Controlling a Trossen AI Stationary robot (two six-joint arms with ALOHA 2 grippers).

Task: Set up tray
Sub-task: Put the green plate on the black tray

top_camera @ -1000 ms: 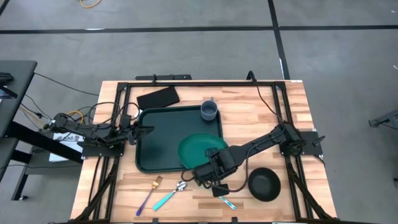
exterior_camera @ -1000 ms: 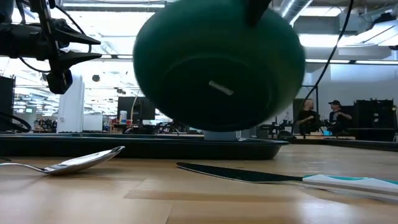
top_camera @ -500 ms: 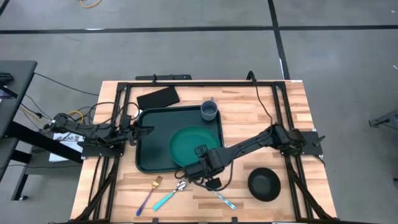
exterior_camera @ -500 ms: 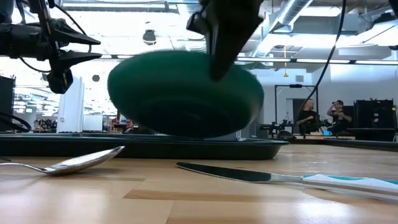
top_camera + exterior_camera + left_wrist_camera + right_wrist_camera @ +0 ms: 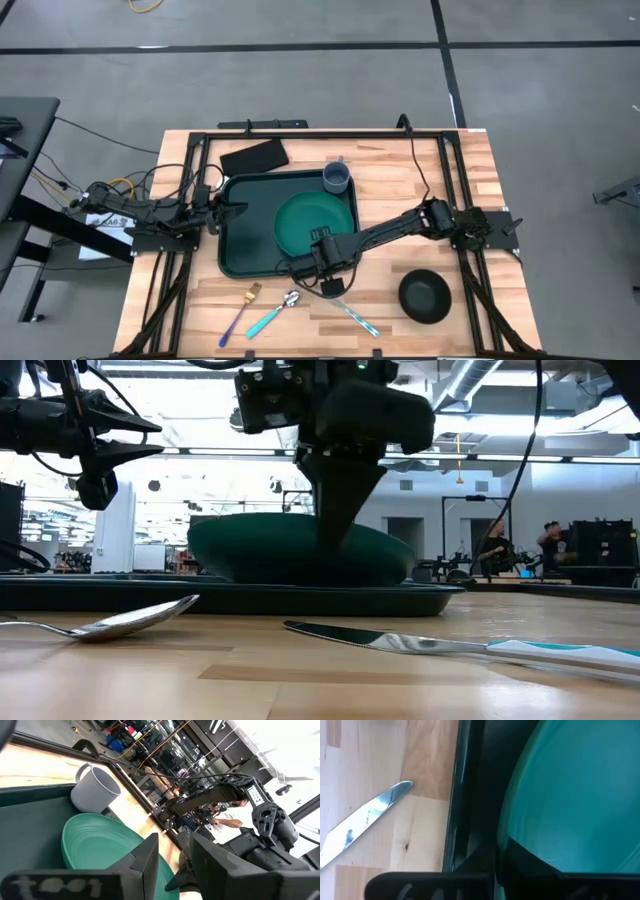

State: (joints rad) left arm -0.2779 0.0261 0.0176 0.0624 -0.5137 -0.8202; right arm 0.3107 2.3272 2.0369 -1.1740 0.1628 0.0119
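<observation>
Wooden table (image 5: pixel 420 175) — tray (image 5: pixel 245 225), bowl (image 5: pixel 424 296), cutlery (image 5: pixel 262 308)

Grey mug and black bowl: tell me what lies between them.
In the high view, the right arm crosses the bare wooden table between the grey mug and the black bowl; nothing else lies there.

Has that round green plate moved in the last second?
Yes. The green plate, pinched by the right gripper, has shifted left and deeper into the tray, away from the black bowl, and dropped from tilted to nearly flat.
</observation>
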